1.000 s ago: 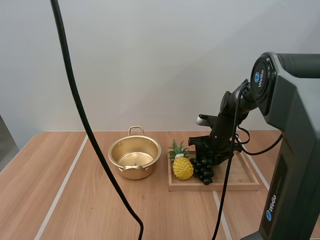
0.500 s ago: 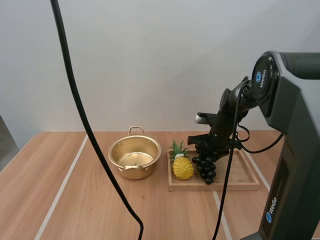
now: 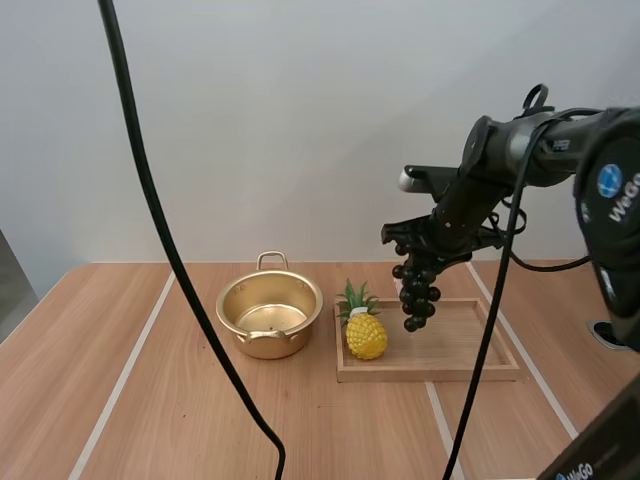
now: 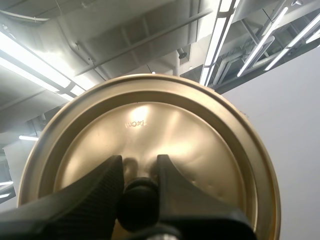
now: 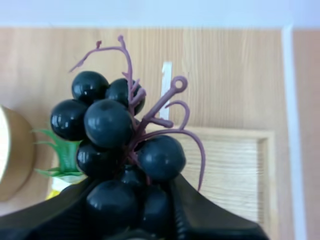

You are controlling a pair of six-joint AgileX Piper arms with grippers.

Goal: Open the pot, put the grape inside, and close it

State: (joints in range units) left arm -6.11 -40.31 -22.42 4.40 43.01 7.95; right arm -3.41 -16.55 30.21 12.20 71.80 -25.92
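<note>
Above the wooden tray (image 3: 430, 372), the right hand (image 3: 420, 262) is clamped on the upper end of the bunch of grapes (image 3: 416, 295). The bunch hangs free in the air, clear of the tray floor and just beside the toy pineapple (image 3: 366, 335). From the right wrist, the two black fingers pinch several berries (image 5: 107, 122) rather than the purple stem (image 5: 167, 112), whose curled ends stick out past the grip.

The bunch looks light and artificial, with glossy, hard, round berries on thin bendy stalks. I judge it will dangle and swing with any quick move. The smooth berries could roll or slip between the fingers, so the safest hold is deep in the cluster near the main stem, where the grip is now.

The pot (image 3: 268, 343) stands open on the bench (image 3: 150, 400), beside the tray. Its mouth is wide next to the bunch, so lowering the grapes in tail first should need little precision.

The left hand (image 4: 138, 172) is closed on the black knob (image 4: 139, 202) of the golden lid (image 4: 150, 120), held up off the pot. The lid is thin, stiff metal and probably light, and the knob is its only sensible hold.
</note>
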